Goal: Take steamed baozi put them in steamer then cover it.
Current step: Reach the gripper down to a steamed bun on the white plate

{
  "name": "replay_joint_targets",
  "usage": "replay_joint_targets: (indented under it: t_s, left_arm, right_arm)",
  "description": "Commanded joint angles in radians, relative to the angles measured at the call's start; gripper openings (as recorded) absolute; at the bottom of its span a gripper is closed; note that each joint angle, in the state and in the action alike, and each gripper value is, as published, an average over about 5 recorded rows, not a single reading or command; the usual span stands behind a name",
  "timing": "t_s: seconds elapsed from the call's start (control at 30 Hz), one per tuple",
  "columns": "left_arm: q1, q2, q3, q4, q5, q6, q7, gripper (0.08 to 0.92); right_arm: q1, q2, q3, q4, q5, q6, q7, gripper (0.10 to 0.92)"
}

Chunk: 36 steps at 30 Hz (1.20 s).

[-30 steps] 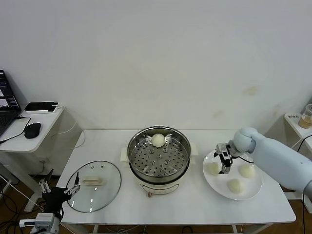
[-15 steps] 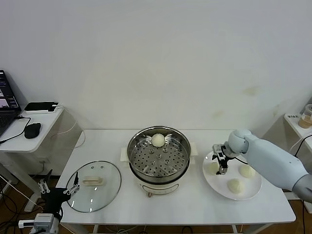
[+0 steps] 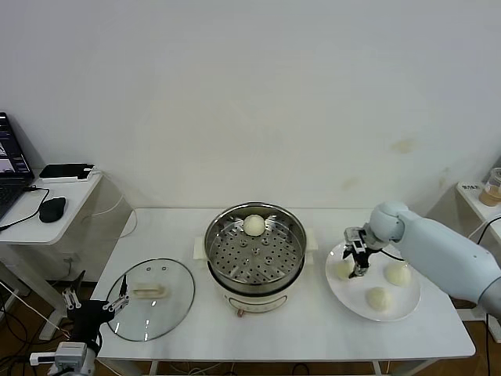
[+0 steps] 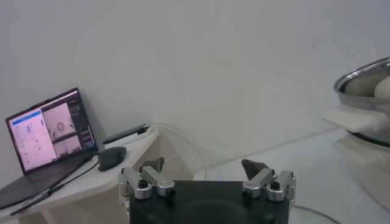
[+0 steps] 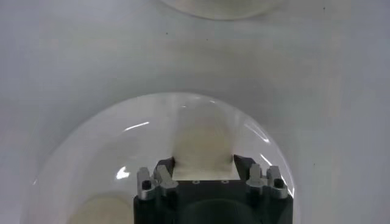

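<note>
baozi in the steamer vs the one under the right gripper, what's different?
The baozi in the steamer lies alone on the perforated tray, untouched. The baozi on the plate shares a white plate with two others, the right gripper closed around it. Both are round and cream-white.

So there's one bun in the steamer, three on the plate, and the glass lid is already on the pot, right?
Not quite. The head view shows the glass lid lying on the table left of the steamer, which is uncovered. One bun inside and three on the plate is right.
</note>
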Motion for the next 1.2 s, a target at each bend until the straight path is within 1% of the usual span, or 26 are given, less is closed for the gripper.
replay_joint_targets:
  t_s: [0.03, 0.3, 0.43, 0.5, 0.6, 0.73, 0.9, 1.2]
  left_arm:
    - [-0.001, 0.005, 0.004, -0.003, -0.002, 0.001, 0.001, 0.823]
    - [-0.012, 0.014, 0.014, -0.004, -0.006, 0.001, 0.001, 0.823]
    - [-0.017, 0.01, 0.025, -0.003, -0.004, 0.001, 0.001, 0.823]
    - [-0.018, 0.008, 0.029, -0.005, -0.004, 0.001, 0.001, 0.823]
    - [-0.02, 0.009, 0.031, -0.006, -0.003, 0.002, 0.001, 0.823]
    - [-0.02, 0.009, 0.029, -0.004, -0.002, 0.003, 0.001, 0.823]
    - [-0.017, 0.004, 0.026, -0.004, 0.0, 0.003, 0.002, 0.823]
    - [-0.009, -0.006, 0.009, -0.004, 0.0, 0.002, 0.002, 0.823]
  right_arm:
    - [0.153, -0.079, -0.056, 0.064, 0.066, -0.005, -0.047, 0.644]
    - [0.336, -0.14, -0.15, 0.131, 0.183, -0.022, -0.062, 0.649]
    - [0.326, -0.161, -0.156, 0.167, 0.199, -0.038, -0.04, 0.701]
    - [0.292, -0.174, -0.157, 0.177, 0.181, -0.036, -0.038, 0.755]
    - [0.222, -0.188, -0.146, 0.174, 0.134, -0.018, -0.044, 0.808]
    - [0.116, -0.182, -0.096, 0.147, 0.085, 0.007, -0.041, 0.821]
    - [0.008, -0.131, -0.038, 0.116, 0.055, 0.018, -0.024, 0.823]
    - [-0.058, -0.015, -0.003, 0.047, -0.001, 0.035, -0.008, 0.823]
